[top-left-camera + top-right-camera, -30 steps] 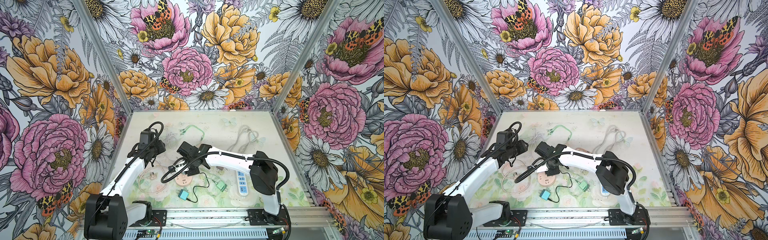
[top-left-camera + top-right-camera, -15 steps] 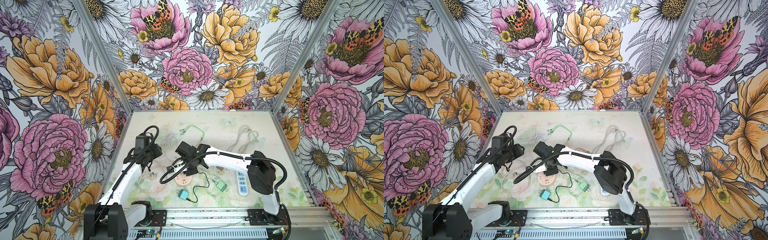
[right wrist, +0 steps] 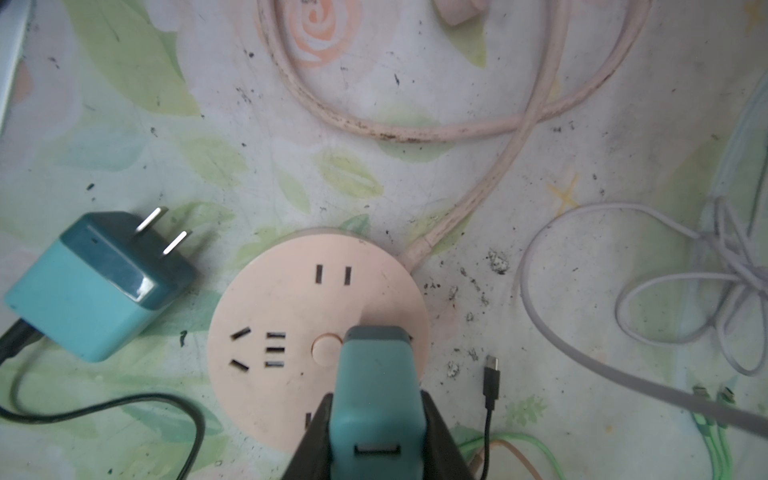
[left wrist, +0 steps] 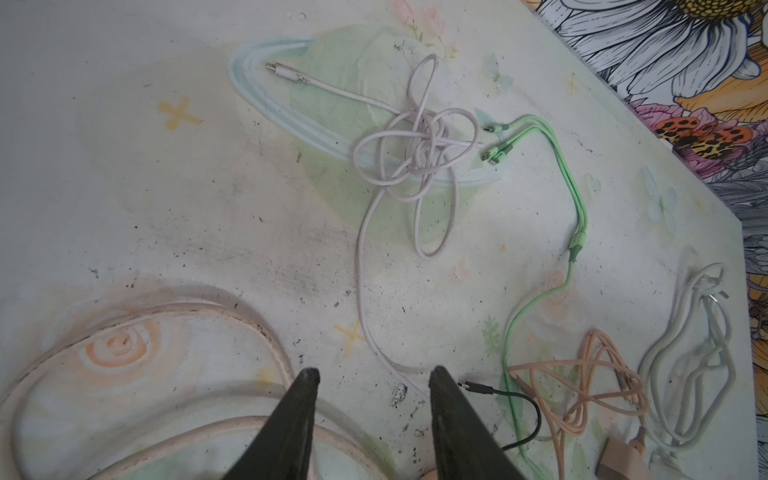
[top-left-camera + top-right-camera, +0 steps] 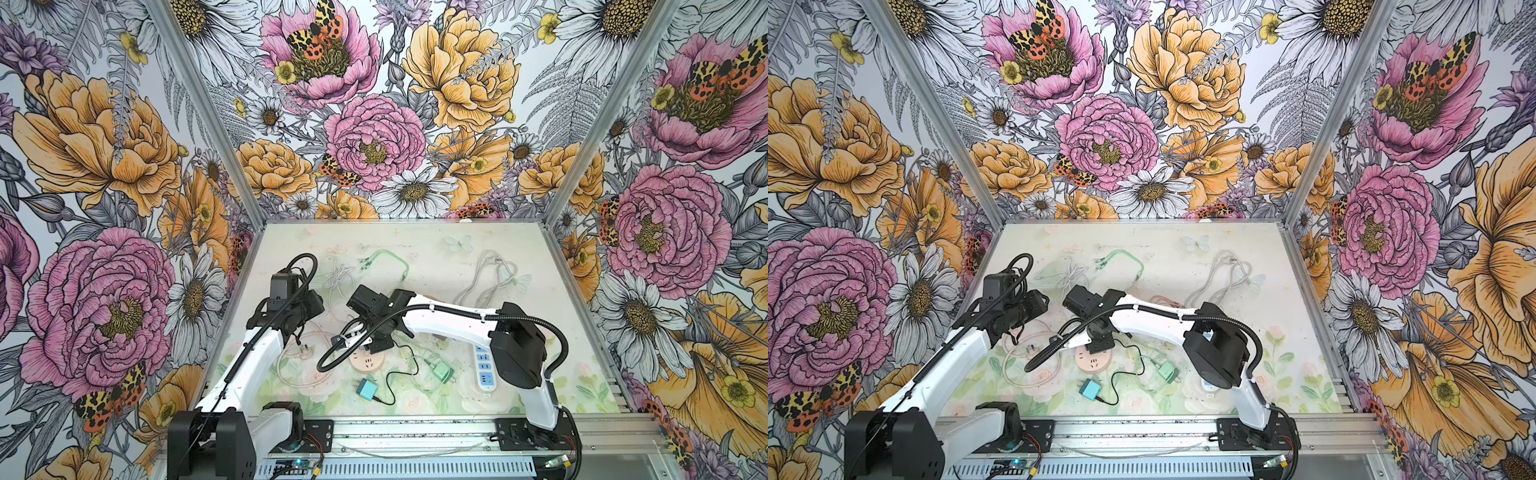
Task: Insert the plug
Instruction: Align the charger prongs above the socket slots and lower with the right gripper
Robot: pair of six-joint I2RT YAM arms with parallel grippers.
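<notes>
My right gripper (image 3: 376, 413) is shut on a teal plug (image 3: 376, 374), whose USB slot faces the wrist camera. The plug's front end sits over the face of a round pink socket (image 3: 291, 303), beside its round button. The prongs are hidden, so I cannot tell whether they are in a slot. In both top views the socket (image 5: 370, 362) (image 5: 1095, 360) lies just below the right wrist. My left gripper (image 4: 372, 371) hangs open over bare table to the socket's left, above the pink cord (image 4: 257, 332), with nothing between its fingers.
A second teal charger (image 3: 91, 286) with a black cable lies beside the socket. A black USB-C end (image 3: 492, 374) lies on its other side. A green charger (image 5: 441, 371) and a white power strip (image 5: 484, 368) lie to the right. White, green and orange cable tangles lie further back.
The left arm has drawn back a little towards the front left, its gripper still open. The right gripper has stayed over the socket with the plug in it.
</notes>
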